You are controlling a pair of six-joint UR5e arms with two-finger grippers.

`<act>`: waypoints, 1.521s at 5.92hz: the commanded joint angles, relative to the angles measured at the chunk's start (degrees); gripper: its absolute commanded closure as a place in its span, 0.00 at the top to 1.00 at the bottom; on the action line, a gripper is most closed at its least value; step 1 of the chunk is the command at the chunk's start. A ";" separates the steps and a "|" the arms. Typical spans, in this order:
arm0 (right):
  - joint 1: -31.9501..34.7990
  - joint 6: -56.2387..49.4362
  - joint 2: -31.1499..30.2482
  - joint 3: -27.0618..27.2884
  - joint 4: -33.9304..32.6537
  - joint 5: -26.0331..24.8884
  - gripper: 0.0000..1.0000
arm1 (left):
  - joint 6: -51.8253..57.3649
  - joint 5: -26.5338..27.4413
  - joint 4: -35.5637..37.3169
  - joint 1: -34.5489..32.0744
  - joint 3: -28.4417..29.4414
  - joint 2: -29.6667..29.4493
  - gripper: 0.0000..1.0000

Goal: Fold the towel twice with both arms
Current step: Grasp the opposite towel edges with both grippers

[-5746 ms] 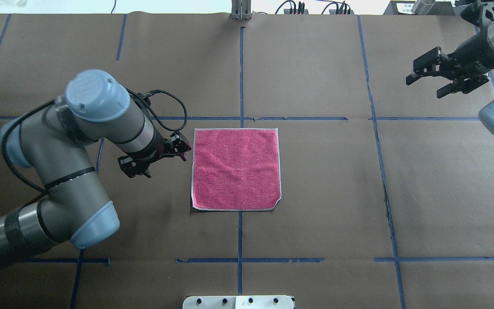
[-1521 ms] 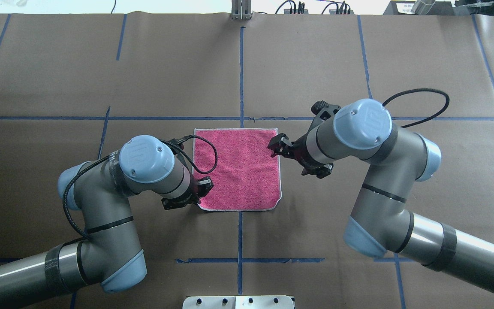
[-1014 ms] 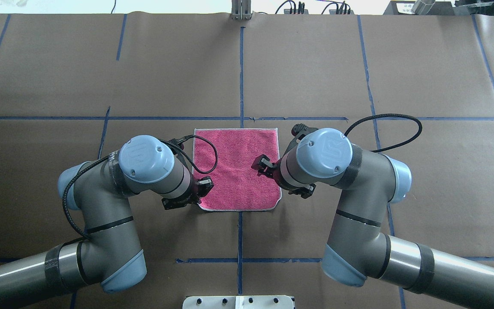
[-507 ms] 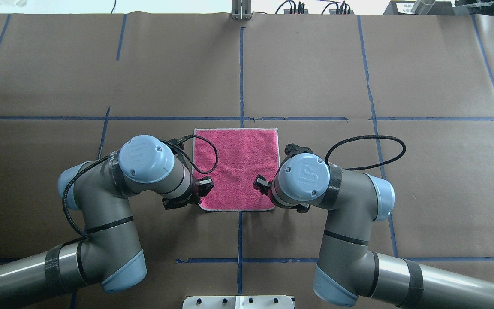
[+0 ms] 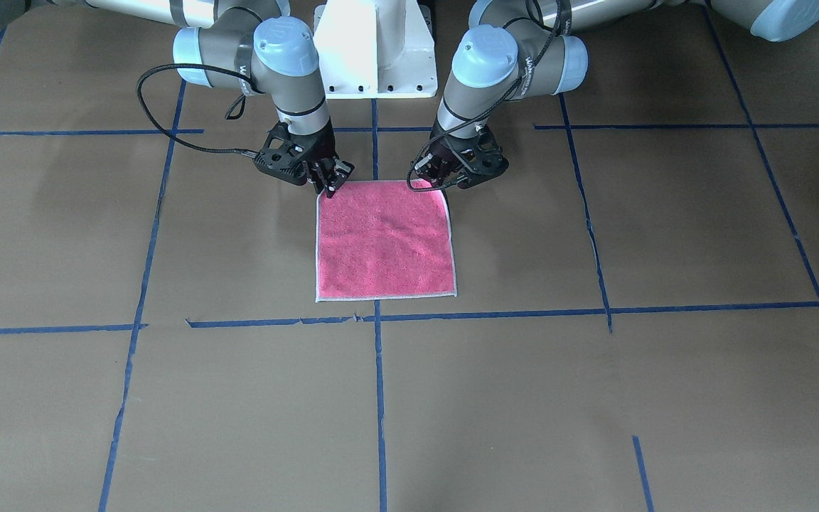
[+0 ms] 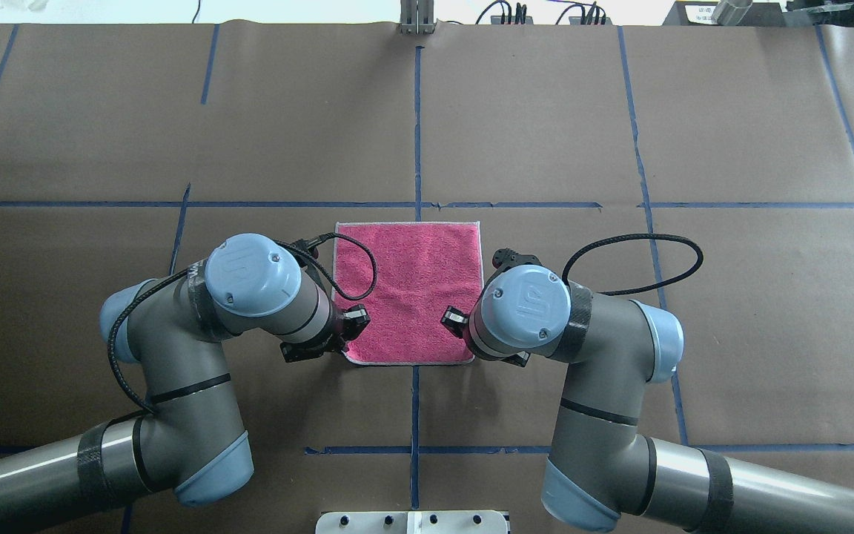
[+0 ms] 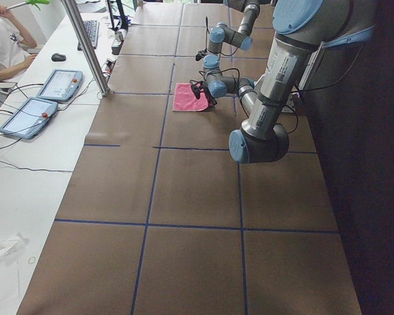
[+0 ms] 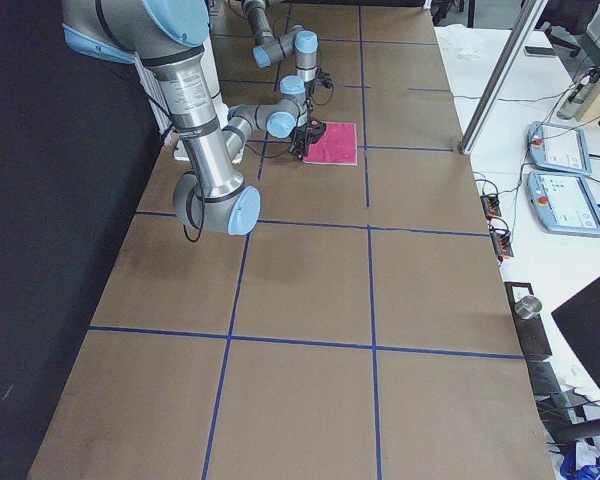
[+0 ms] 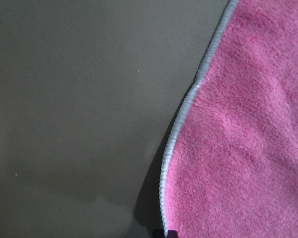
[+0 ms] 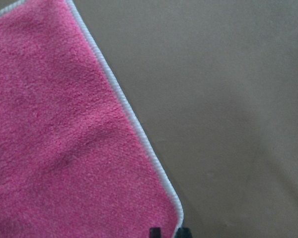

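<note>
The towel (image 6: pixel 408 285) lies flat on the brown table, pink-red face up, with pale edging; it also shows in the front view (image 5: pixel 381 242). My left gripper (image 5: pixel 442 183) is down at the towel's near left corner (image 6: pixel 348 354), shut on it. In the left wrist view the edging (image 9: pixel 181 116) curves up over a shadow. My right gripper (image 5: pixel 331 185) is down at the near right corner, its fingertips (image 10: pixel 155 232) close together astride the corner (image 10: pixel 176 213). In the overhead view the right wrist (image 6: pixel 523 304) hides that corner.
The white pedestal (image 5: pixel 374 50) stands just behind the towel, between the arms. Blue tape lines (image 6: pixel 416 126) cross the brown paper. Tablets (image 7: pixel 59 85) and a metal post (image 7: pixel 85 46) stand on the white bench beyond the table's far edge.
My right arm swung in from the far right and came down at the towel's near right corner. My left gripper moved from the left edge to the near left corner, then held still.
</note>
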 commanded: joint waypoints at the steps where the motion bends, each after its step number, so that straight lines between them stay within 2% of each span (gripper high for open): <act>1: -0.07 -0.01 0.01 -0.10 -0.06 0.09 0.16 | 0.00 0.00 0.00 0.00 0.00 0.00 0.00; 3: 0.02 -0.10 -0.17 0.25 -0.06 0.18 0.01 | 0.00 0.00 0.00 0.00 0.00 0.00 0.00; 5: 1.42 -0.28 -0.35 5.33 -2.51 0.61 0.00 | -0.17 0.00 0.00 0.00 -0.09 -0.44 0.00; 7: 2.73 -0.28 -0.26 5.26 -2.44 0.70 0.00 | 0.00 0.00 0.00 -0.70 0.00 -0.53 0.00; 9: 4.23 -0.54 0.35 3.25 -1.56 0.44 0.00 | -0.26 0.18 -4.98 -4.55 1.92 -0.53 0.00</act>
